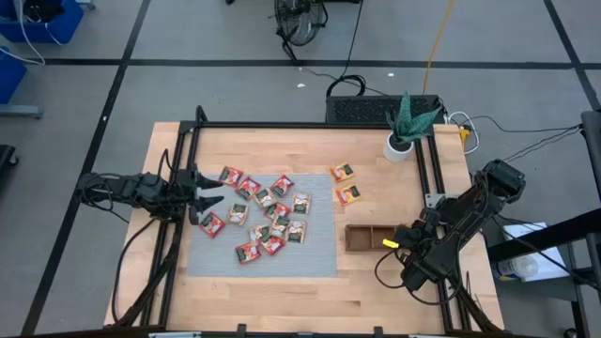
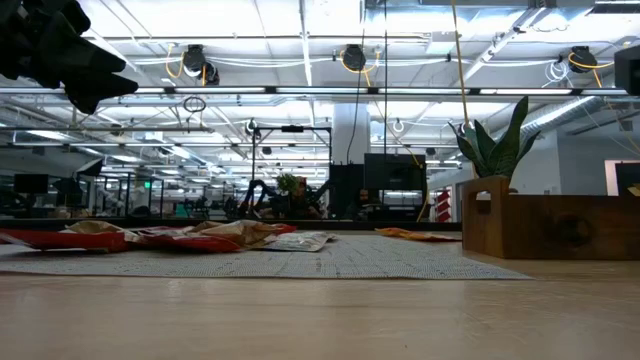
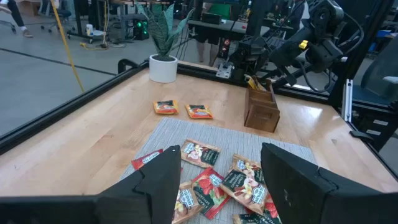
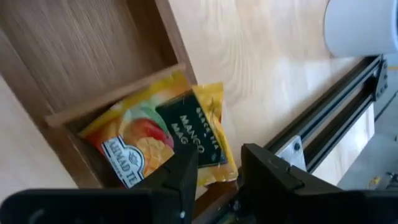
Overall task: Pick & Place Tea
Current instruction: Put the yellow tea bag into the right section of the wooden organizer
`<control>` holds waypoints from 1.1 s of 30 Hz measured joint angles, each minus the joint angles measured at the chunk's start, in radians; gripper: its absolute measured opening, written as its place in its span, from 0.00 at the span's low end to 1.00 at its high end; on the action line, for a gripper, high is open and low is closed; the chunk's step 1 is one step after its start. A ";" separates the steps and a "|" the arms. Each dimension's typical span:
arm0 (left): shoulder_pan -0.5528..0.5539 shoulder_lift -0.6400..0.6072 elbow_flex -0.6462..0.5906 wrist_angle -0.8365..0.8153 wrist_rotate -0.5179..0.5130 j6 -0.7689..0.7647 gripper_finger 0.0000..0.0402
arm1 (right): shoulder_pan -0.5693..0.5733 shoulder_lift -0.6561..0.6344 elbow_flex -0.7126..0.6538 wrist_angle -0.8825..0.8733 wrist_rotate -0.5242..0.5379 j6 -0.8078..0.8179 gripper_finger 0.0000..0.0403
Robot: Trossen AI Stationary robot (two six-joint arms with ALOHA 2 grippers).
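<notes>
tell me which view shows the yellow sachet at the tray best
The right wrist view: the yellow mango sachet fills the picture, leaning on the wooden tray wall just past the right claw. The high view shows only a yellow speck at the tray's end. The left wrist view shows it far off; the low view hides it.

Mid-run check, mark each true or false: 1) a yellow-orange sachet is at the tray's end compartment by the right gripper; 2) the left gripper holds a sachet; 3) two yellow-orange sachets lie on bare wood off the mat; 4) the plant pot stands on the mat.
1) True: the mango sachet sits at the wooden tray, under the right gripper.
2) False: the left gripper is open and empty over the grey mat.
3) True: two yellow-orange sachets lie there.
4) False: the plant pot stands on wood.
</notes>
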 joint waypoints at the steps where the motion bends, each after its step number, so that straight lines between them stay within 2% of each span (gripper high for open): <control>1: 0.000 0.000 0.000 0.000 0.000 0.000 0.56 | 0.000 0.000 0.012 -0.008 0.011 0.000 0.28; 10: 0.000 0.000 0.000 0.000 0.000 0.000 0.56 | -0.003 -0.027 0.121 -0.039 0.035 0.039 0.22; 12: 0.000 0.000 0.000 0.000 0.000 0.000 0.56 | -0.003 -0.053 0.127 0.004 0.015 0.013 0.17; 14: 0.000 0.000 0.000 0.000 0.000 0.000 0.56 | -0.003 -0.082 0.121 0.051 -0.015 -0.028 0.07; 19: 0.000 0.000 0.000 0.000 0.000 0.000 0.56 | -0.006 -0.145 0.057 0.100 -0.057 -0.052 0.00; 28: 0.000 0.000 0.000 0.000 0.000 0.000 0.56 | -0.048 -0.209 -0.142 0.360 -0.118 -0.102 0.00; 33: 0.000 0.000 0.000 0.000 0.000 0.000 0.56 | -0.079 -0.211 -0.182 0.394 -0.171 -0.142 0.00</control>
